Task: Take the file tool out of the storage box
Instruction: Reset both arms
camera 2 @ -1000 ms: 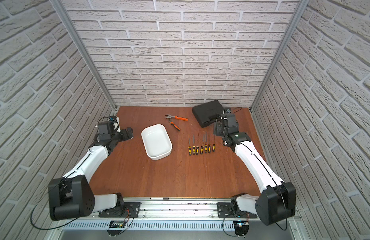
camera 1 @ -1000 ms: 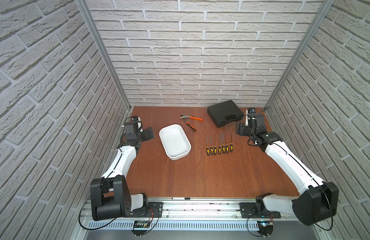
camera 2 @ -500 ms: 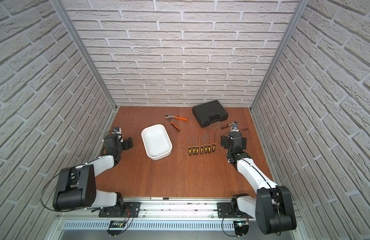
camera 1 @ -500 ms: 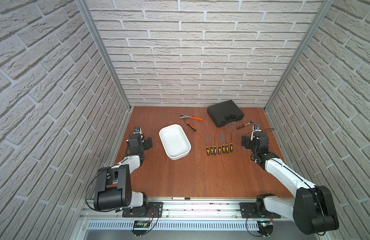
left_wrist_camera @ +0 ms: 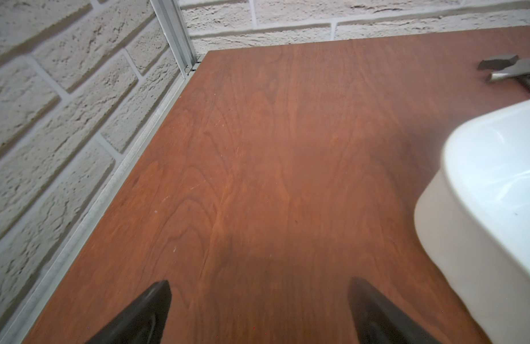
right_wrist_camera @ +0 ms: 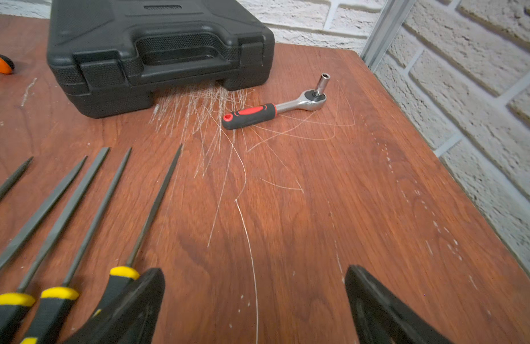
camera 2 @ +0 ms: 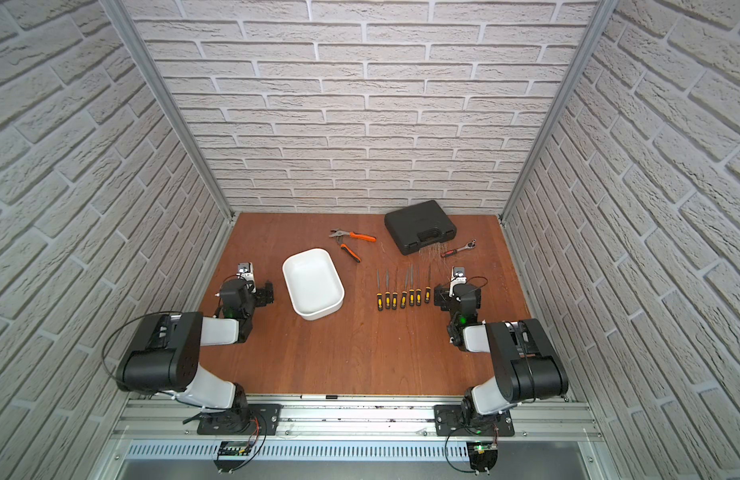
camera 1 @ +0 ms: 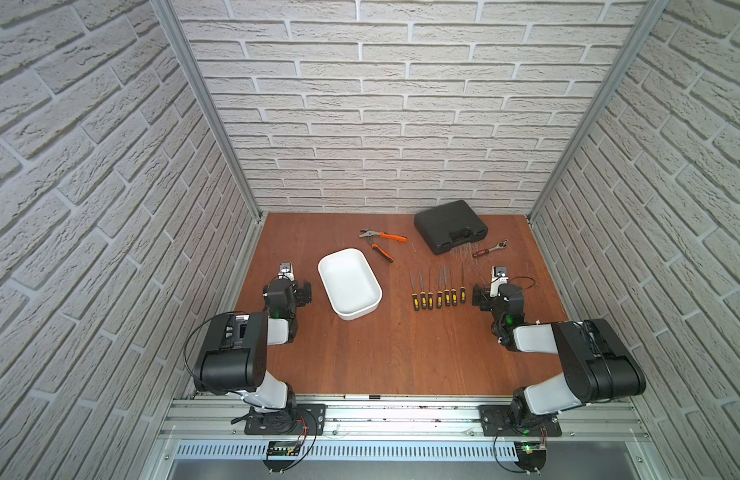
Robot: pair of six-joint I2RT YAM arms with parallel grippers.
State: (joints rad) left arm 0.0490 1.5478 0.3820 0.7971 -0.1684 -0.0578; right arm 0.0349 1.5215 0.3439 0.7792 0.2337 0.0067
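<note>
Right wrist view, right tool (right_wrist_camera: 255, 272) spread wide and empty beside files (right_wrist_camera: 155, 205), left tool (left_wrist_camera: 259, 283) likewise near storage box (left_wrist_camera: 481, 238).

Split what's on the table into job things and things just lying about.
Job: box, empty; files, seven in a row on the table.
Lying about: case; pliers; ratchet.
</note>
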